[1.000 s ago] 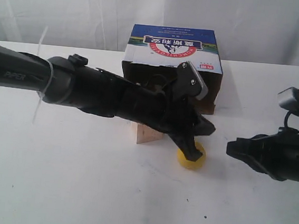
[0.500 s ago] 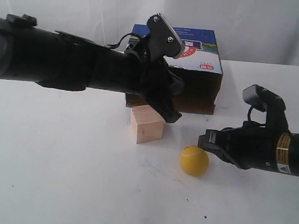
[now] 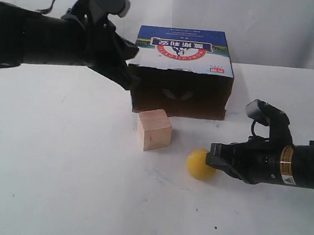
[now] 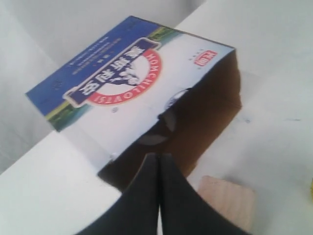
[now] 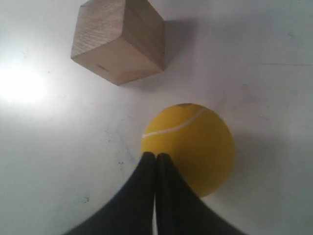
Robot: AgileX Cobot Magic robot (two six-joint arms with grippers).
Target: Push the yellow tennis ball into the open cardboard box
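On the white table [image 3: 56, 185], the yellow tennis ball [image 3: 200, 164] rests in front of the open cardboard box [image 3: 185, 45], outside it and clearly apart from its dark opening, which faces the exterior camera. A pale wooden cube [image 3: 154, 129] stands near the ball, on its left in the exterior view and closer to the box.

Right gripper [image 3: 213, 154]: fingers pressed together with no gap, holding nothing. The closed tip meets the ball on the side facing away from the cube; the right wrist view shows the tip against the ball's edge.

Left gripper [image 3: 130, 80]: raised above the table beside the box's upper left corner, fingers together, empty, well apart from the ball.

Task status: contact with the ball appears established; no part of the ball has entered the box. Remaining: drive the ball across the bare table and through the opening.

Assessment: a push from the present contact point would likely send the ball toward the cube rather than into the box, so the tip probably needs to work from the ball's camera-facing side. A narrow closed tip lets a round ball slip sideways
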